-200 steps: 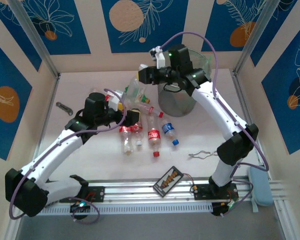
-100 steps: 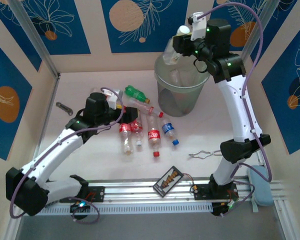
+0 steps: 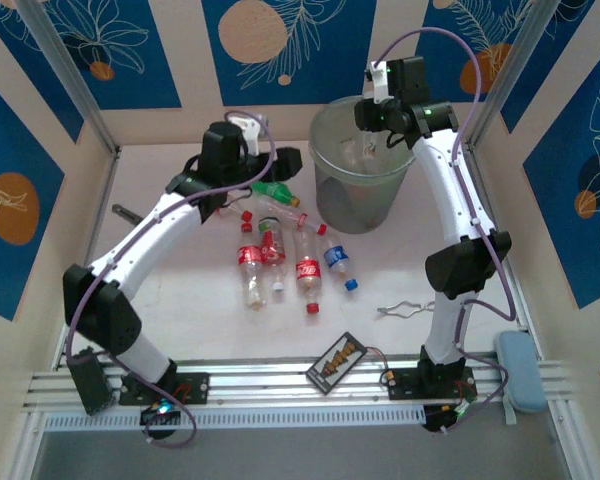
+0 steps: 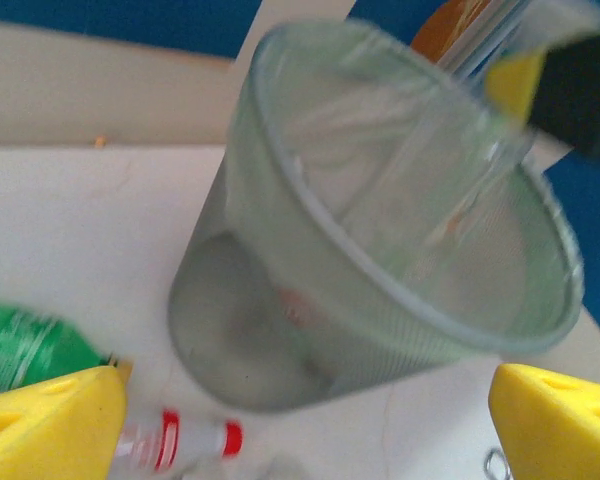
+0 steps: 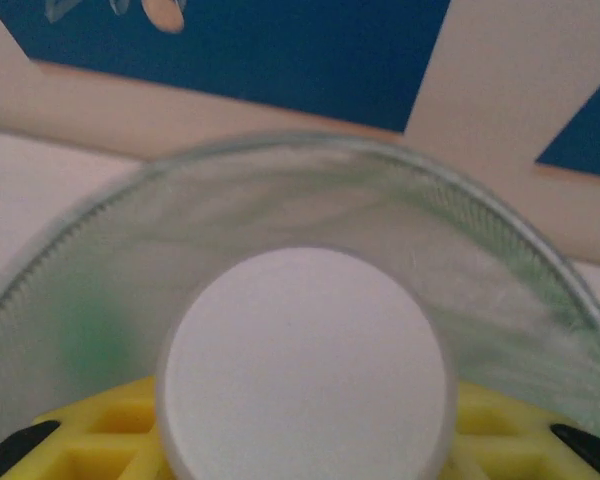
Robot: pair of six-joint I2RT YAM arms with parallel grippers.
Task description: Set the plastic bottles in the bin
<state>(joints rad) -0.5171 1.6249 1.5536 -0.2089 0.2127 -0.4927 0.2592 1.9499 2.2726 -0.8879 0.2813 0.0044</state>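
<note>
Right gripper (image 3: 370, 128): you have it clamped on one clear white-capped bottle (image 5: 305, 360), hanging over the mouth of the bin (image 3: 345, 200) at far right.

Left gripper (image 4: 310, 425): jaws stand wide apart, empty and touching nothing, facing the bin from its left.

Count: one bin. On the table (image 3: 210, 310), near-left of it:
- one green bottle (image 3: 273, 189)
- one blue-labelled bottle (image 3: 337, 260)
- three red-labelled bottles (image 3: 308, 267) in the near row
- clear bottles (image 3: 288, 213) between them, number not sure.
</note>
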